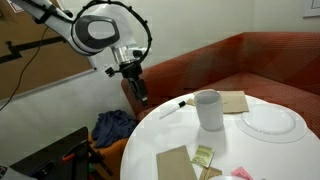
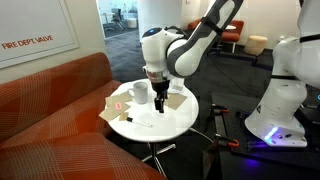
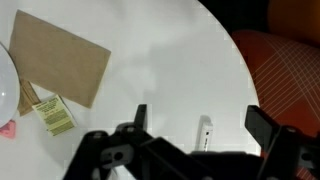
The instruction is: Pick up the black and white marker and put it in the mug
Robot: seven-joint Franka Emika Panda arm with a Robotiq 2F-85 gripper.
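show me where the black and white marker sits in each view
Exterior view: the black and white marker lies on the round white table, just left of the mug.
Exterior view: on the table, in front of the mug; the gripper hangs over the table.
Wrist view: bottom centre, between the open gripper's fingers.
Shared landmark: the round white table.

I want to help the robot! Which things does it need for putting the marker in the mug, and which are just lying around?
Needed for the job:
- marker
- mug
- gripper, open

Just lying about:
- plate
- brown papers
- green packet
- blue cloth, beside the table
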